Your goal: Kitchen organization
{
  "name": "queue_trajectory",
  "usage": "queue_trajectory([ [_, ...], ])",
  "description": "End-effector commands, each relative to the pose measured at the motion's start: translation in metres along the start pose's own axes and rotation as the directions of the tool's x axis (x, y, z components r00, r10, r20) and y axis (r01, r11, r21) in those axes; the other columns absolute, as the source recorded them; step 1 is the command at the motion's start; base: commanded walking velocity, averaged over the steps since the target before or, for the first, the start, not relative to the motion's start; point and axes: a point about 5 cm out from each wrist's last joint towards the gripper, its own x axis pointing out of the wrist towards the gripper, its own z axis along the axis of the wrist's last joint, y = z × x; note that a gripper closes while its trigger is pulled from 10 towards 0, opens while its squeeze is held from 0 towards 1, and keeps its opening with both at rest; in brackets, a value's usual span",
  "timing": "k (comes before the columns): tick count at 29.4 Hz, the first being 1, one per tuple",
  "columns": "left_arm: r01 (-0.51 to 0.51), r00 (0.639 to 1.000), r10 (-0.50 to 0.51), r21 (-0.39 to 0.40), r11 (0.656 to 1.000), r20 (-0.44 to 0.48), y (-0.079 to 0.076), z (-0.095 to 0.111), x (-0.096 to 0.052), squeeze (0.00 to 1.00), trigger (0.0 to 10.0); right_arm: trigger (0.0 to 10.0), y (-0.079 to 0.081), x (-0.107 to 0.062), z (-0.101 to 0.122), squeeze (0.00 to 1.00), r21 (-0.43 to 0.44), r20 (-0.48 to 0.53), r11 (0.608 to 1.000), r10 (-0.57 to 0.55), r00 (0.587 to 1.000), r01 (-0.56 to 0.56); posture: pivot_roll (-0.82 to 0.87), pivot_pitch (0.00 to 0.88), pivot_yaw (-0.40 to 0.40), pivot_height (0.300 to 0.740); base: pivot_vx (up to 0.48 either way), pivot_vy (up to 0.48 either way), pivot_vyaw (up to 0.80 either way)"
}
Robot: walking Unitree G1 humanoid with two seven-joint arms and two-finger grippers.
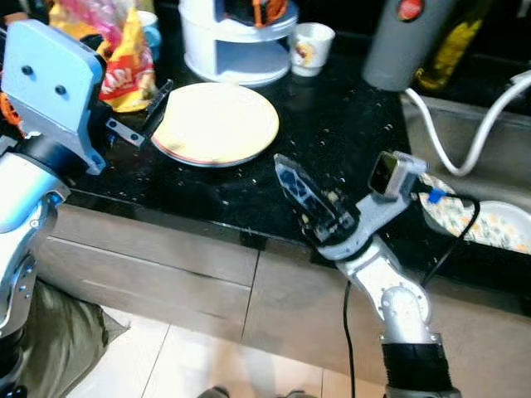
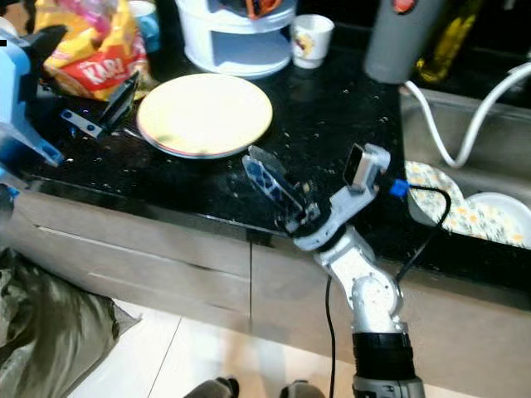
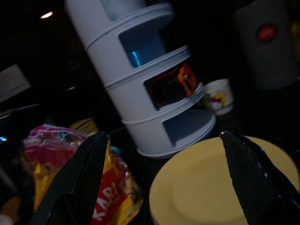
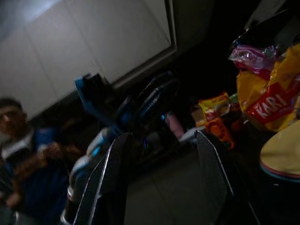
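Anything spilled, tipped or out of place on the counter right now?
Pale specks or crumbs are scattered over the black counter around the yellow plate. Otherwise nothing stands out: the white cup stands upright and the plate lies flat.

The robot's arms are silver with black bands. The left gripper (image 1: 139,116) sits on a light blue housing with two dark screws. The right gripper (image 1: 300,192) has long, black fingers with bluish insets, a small grey camera block and a black cable with a blue plug.
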Motion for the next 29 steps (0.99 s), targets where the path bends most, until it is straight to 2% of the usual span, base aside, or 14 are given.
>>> queue_trajectory([
  [1,0.007,1.000,-0.007,-0.009,1.000,-0.005,-0.001,-0.003,0.000,0.00,10.0,10.0,0.004,0.004,0.005,0.00,-0.024,0.010,0.999,0.033,0.999,-0.033,0.17,0.102,-0.064,0.740,0.000,0.000,0.75],
  [7,0.048,0.999,-0.048,-0.026,0.999,-0.016,-0.005,-0.007,0.000,0.00,10.0,10.0,-0.003,-0.001,0.028,0.00,-0.182,-0.050,0.982,-0.058,0.997,0.048,0.16,0.108,-0.068,0.740,0.000,0.000,0.75],
  [9,0.061,0.998,-0.062,-0.035,0.998,-0.017,-0.007,-0.008,0.000,0.00,10.0,10.0,-0.009,-0.002,0.034,0.00,-0.232,-0.054,0.966,-0.130,0.990,0.114,0.16,0.108,-0.069,0.740,0.000,0.000,0.00],
  [10,0.061,0.998,-0.062,-0.035,0.998,-0.017,-0.007,-0.008,0.000,0.00,10.0,10.0,-0.009,-0.002,0.034,0.00,-0.232,-0.054,0.966,-0.130,0.990,0.114,0.16,0.108,-0.069,0.740,0.000,0.000,0.00],
  [12,0.087,0.996,-0.088,-0.060,0.994,-0.016,-0.010,-0.009,-0.001,0.00,10.0,10.0,-0.017,-0.005,0.046,0.00,-0.342,-0.089,0.920,-0.233,0.968,0.190,0.16,0.111,-0.072,0.740,0.000,0.000,0.00],
  [13,0.087,0.996,-0.088,-0.060,0.994,-0.016,-0.010,-0.009,-0.001,0.00,10.0,10.0,-0.017,-0.005,0.046,0.00,-0.342,-0.089,0.920,-0.233,0.968,0.190,0.16,0.111,-0.072,0.740,0.000,0.000,0.00],
  [16,0.121,0.993,-0.122,-0.111,0.987,-0.005,-0.014,-0.010,-0.003,0.00,10.0,10.0,-0.020,-0.010,0.061,0.00,-0.457,-0.143,0.863,-0.310,0.940,0.215,0.15,0.112,-0.076,0.740,0.000,0.000,0.00],
  [17,0.121,0.993,-0.122,-0.111,0.987,-0.005,-0.014,-0.010,-0.003,0.00,10.0,10.0,-0.020,-0.010,0.061,0.00,-0.457,-0.143,0.863,-0.310,0.940,0.215,0.15,0.112,-0.076,0.740,0.000,0.000,0.00],
  [19,0.126,0.992,-0.123,-0.146,0.981,0.025,-0.015,-0.009,-0.005,0.00,10.0,10.0,-0.020,-0.013,0.067,0.00,-0.527,-0.176,0.823,-0.350,0.920,0.212,0.15,0.112,-0.077,0.740,0.000,0.000,0.00],
  [21,0.128,0.992,-0.125,-0.145,0.981,0.027,-0.015,-0.010,-0.006,0.00,10.0,10.0,-0.020,-0.015,0.070,0.00,-0.544,-0.190,0.812,-0.363,0.912,0.210,0.14,0.112,-0.079,0.740,0.000,0.000,0.00],
  [23,0.129,0.992,-0.127,-0.170,0.977,0.026,-0.017,-0.012,-0.006,0.00,10.0,10.0,-0.019,-0.016,0.072,0.00,-0.601,-0.231,0.776,-0.400,0.887,0.193,0.14,0.107,-0.080,0.740,0.000,-0.187,0.00],
  [25,0.139,0.990,-0.139,-0.178,0.974,0.014,-0.019,-0.015,-0.006,0.00,10.0,10.0,-0.020,-0.017,0.075,0.00,-0.632,-0.226,0.748,-0.427,0.875,0.202,0.14,0.105,-0.080,0.740,0.000,-0.476,0.00],
  [29,0.142,0.990,-0.142,-0.185,0.972,0.014,-0.020,-0.016,-0.004,0.00,10.0,10.0,-0.021,-0.015,0.079,0.00,-0.658,-0.215,0.724,-0.446,0.869,0.208,0.14,0.101,-0.078,0.740,0.000,-0.470,0.00],
])
